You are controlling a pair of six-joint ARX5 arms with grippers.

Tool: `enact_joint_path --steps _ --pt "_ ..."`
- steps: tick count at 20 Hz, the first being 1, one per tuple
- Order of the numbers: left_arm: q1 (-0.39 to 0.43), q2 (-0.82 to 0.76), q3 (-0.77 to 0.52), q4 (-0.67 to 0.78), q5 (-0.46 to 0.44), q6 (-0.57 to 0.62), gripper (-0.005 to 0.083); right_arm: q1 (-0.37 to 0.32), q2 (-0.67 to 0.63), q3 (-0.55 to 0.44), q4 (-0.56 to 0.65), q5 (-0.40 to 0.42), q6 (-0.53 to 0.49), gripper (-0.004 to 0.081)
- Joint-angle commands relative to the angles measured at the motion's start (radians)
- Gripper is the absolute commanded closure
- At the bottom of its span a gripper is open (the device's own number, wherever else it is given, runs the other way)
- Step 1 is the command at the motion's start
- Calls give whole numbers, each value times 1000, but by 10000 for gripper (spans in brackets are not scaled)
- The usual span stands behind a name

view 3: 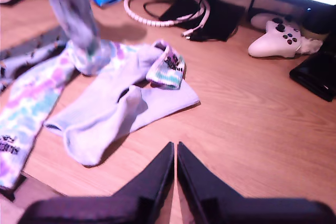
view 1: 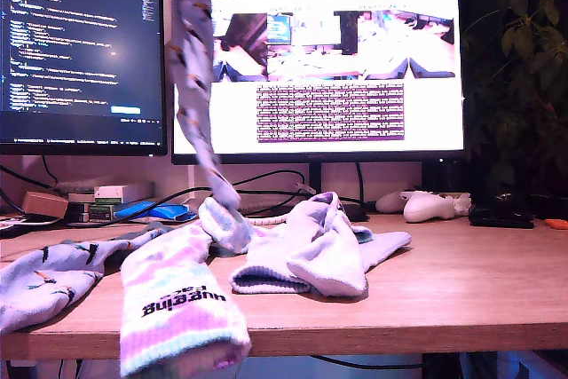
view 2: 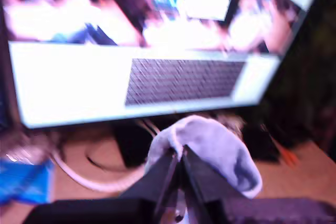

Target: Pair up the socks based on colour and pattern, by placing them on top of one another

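- Since my first gripper point(view 2: 178, 169) has its jaws pinched tight on a fold of the hanging sock point(view 2: 210, 148), the first wrist view is mostly that pale lump of fabric plus a blurry monitor point(view 2: 157, 61). No pattern is readable here, and the rest of the sock is out of shot.
- Second wrist view: my second gripper point(view 3: 176, 153) hovers over bare desk point(view 3: 252, 119), jaws together with nothing in them. The plain lavender socks point(view 3: 115, 108) lie crumpled just ahead of it with a tie-dye cuff point(view 3: 168, 69) resting on them. The hanging sock's toe drops onto the far side of that heap. I can't tell how many layers are in there.
- Exterior view: the hanging sock is the one with small dark figures, dangling near-vertical in front of the monitors, toe touching the pile.
- Its match, the flat figured sock point(view 1: 44, 281), lies toward the exterior view's left, long axis running from that edge in toward the pile. It butts up against the big tie-dye sock point(view 1: 177, 308), which droops over the desk's front edge.
- So I reckon the carry goes toward the exterior view's left, and my first gripper is the one placed for it.
- The flat sock's outer end is cut off by the frame, and my first gripper barely shows at the top.
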Motion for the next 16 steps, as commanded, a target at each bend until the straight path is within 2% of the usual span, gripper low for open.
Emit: enact_joint_path --steps 1,5,9,12,16 --pt "11 26 -3 22 0 14 796 -2 15 -21 14 -3 -2 783" --pt "48 76 -3 56 1 76 797 -2 27 -21 18 -10 -2 783" --pt "83 109 -3 75 27 89 797 -2 27 -21 17 -10 -2 783" --pt "85 110 -3 -87 37 130 797 -2 27 -21 16 -10 -2 783" --pt "77 110 -3 -306 112 169 797 -2 27 -21 18 -10 -2 783"
